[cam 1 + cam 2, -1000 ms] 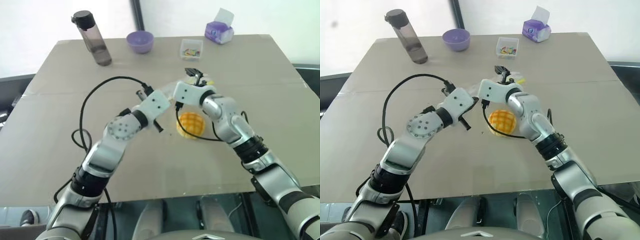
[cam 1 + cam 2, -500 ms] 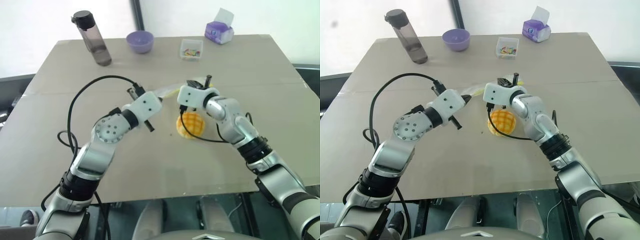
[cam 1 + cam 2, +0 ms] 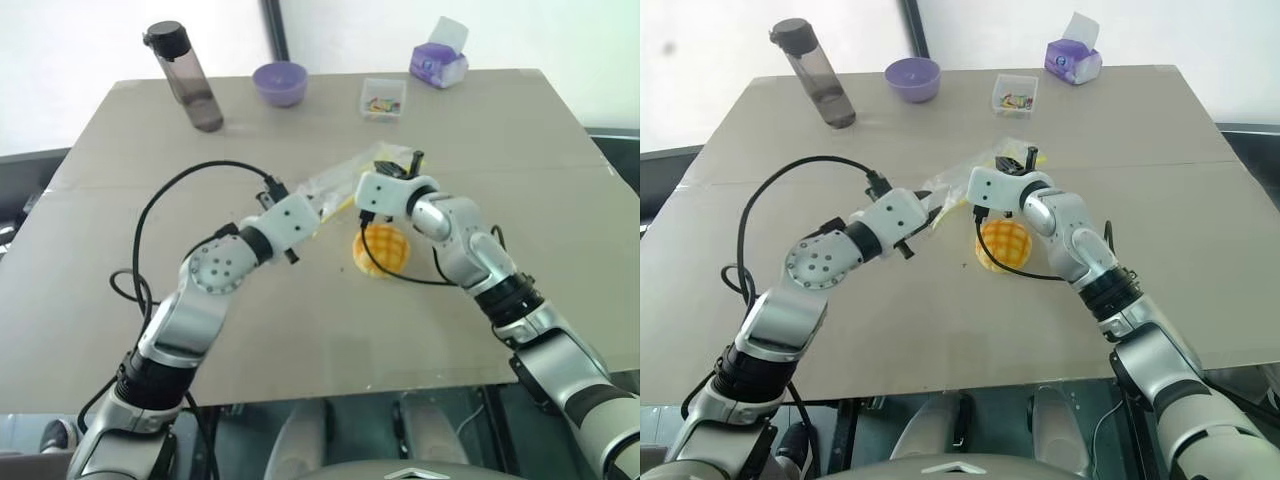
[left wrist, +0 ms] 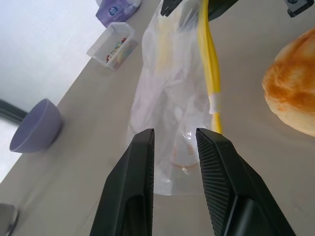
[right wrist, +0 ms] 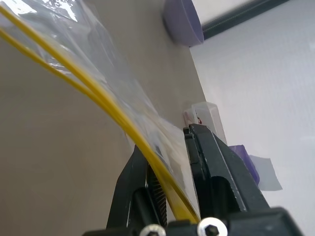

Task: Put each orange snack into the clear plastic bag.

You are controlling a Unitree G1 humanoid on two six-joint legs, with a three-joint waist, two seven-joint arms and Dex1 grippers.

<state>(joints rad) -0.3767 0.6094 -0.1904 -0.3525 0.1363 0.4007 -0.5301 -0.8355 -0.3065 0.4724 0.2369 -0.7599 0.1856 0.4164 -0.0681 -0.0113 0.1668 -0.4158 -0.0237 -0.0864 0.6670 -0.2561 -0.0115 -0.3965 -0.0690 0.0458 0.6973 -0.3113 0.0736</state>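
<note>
My right claw [image 5: 170, 189]: clamped on the yellow seal strip at one end of the clear plastic bag [image 3: 335, 183], holding that end up off the table.
My left claw [image 4: 173, 147]: fingers parted, one on each side of the bag's other end; the plastic lies between them, and I cannot tell whether they touch it.
Bag: stretched between my two claws above the table, crinkly and see-through, with its yellow strip running along the edge nearest the snack.
Orange snack [image 3: 382, 249]: round, orange-yellow, marked with a crisscross grid. It sits on the table just beside and below my right claw, outside the bag.
Table [image 3: 520, 130]: a flat tan surface.
Far edge of the table: a dark drinking bottle [image 3: 186, 78] stands at my left, then a purple bowl [image 3: 279, 83], a small clear tub [image 3: 383, 98] of colourful bits, and a purple tissue pack [image 3: 439, 62] at my right, all well apart from the bag.
</note>
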